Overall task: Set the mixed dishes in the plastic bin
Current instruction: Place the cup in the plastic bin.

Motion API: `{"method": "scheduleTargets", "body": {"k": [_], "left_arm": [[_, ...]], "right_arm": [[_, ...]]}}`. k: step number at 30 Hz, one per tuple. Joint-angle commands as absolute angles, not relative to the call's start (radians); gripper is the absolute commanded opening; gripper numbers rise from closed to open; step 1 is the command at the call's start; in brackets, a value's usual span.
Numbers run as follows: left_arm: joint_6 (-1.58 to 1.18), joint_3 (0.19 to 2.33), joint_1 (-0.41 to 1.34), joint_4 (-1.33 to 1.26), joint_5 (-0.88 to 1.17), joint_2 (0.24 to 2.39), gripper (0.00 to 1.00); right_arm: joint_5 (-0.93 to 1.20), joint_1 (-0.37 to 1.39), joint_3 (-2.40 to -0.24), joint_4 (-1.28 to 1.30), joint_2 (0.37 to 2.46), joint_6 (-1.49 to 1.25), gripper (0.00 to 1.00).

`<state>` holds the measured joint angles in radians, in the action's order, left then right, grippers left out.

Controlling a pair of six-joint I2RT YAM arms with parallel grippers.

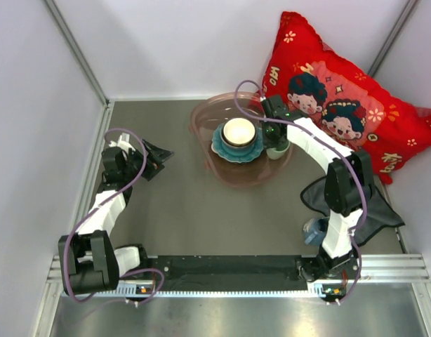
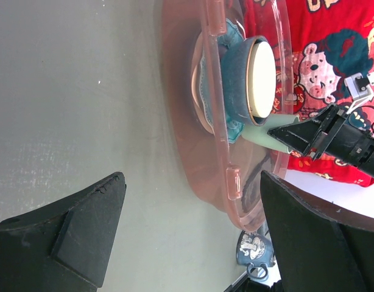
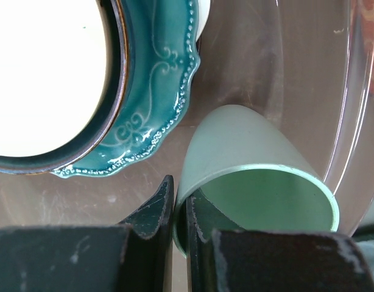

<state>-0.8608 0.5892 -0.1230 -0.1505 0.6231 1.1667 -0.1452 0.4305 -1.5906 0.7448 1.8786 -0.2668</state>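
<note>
Right gripper [image 3: 179, 210] first: its two fingers are pressed together on the wall of the pale green cup [image 3: 248, 152], one finger outside the rim and the other just inside the mouth, so I have the cup pinched by its edge. From my wrist the cup leans well over, its mouth turned towards the camera and its base pointing away, and it sits inside the plastic bin [image 3: 309, 73], just beside the beaded edge of the teal scalloped plate [image 3: 156, 91] (whether cup and plate touch I cannot tell). From above, my right gripper [image 1: 274, 137] reaches down over the right side of the plastic bin [image 1: 201, 133], with the pale green cup [image 1: 276, 151] under it. The teal scalloped plate [image 1: 222, 149] lies in the middle of the bin; on it stands the blue bowl [image 2: 239, 73], and the cream-white bowl [image 1: 238, 131] is nested inside that. My left gripper [image 1: 156, 156] is spread wide with nothing between its fingers, over the grey table [image 1: 173, 203] to the left of the bin and apart from it. The small blue mug [image 1: 314, 230] is outside the bin, near my right arm's base at the edge of the dark grey cloth [image 1: 380, 210]. A red pillow [image 1: 342, 91] leans in the far right corner behind the bin
</note>
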Motion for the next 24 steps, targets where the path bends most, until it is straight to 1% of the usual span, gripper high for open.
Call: {"method": "scheduleTargets", "body": {"k": [1, 12, 17, 22, 24], "left_arm": [[-0.841, 0.588, -0.121, -0.158, 0.615, 1.137, 0.96], [-0.842, 0.586, -0.123, -0.161, 0.614, 1.143, 0.96], [-0.842, 0.581, -0.123, -0.163, 0.614, 1.146, 0.96], [-0.842, 0.572, -0.123, -0.163, 0.612, 1.140, 0.96], [-0.842, 0.571, -0.123, -0.163, 0.612, 1.138, 0.95]], "right_arm": [[-0.074, 0.407, -1.574, 0.741, 1.873, -0.290, 0.00], [0.018, 0.388, -1.563, 0.750, 1.885, -0.298, 0.01], [0.046, 0.385, -1.566, 0.761, 1.894, -0.301, 0.08], [0.067, 0.384, -1.566, 0.770, 1.898, -0.302, 0.12], [0.077, 0.382, -1.566, 0.772, 1.894, -0.304, 0.18]]}}
